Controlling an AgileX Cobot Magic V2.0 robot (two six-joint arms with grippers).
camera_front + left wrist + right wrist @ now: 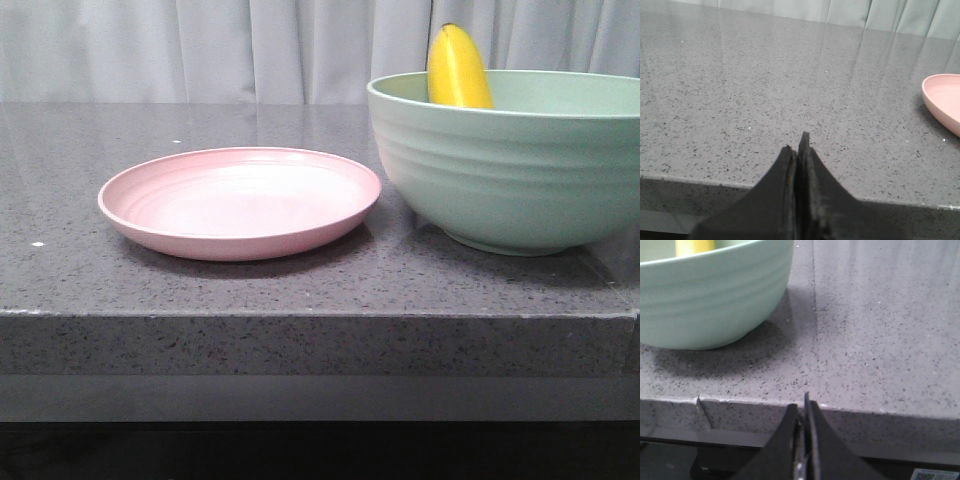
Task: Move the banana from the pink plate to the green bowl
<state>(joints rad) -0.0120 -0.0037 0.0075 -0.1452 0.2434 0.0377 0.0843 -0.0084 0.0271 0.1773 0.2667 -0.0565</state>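
Observation:
The yellow banana [458,68] stands inside the green bowl [510,165], leaning on its far rim, with its upper end above the rim. The bowl sits at the right of the counter. The pink plate [240,200] lies empty to the left of the bowl. Neither gripper shows in the front view. My left gripper [797,145] is shut and empty, low at the counter's front edge, left of the plate's rim [942,100]. My right gripper [801,402] is shut and empty, low at the counter's front edge, right of the bowl [710,300]; a bit of banana [694,246] shows inside.
The grey speckled stone counter [300,290] ends in a front edge near the camera. A pale curtain [200,45] hangs behind the counter. A seam [814,315] runs through the counter to the right of the bowl.

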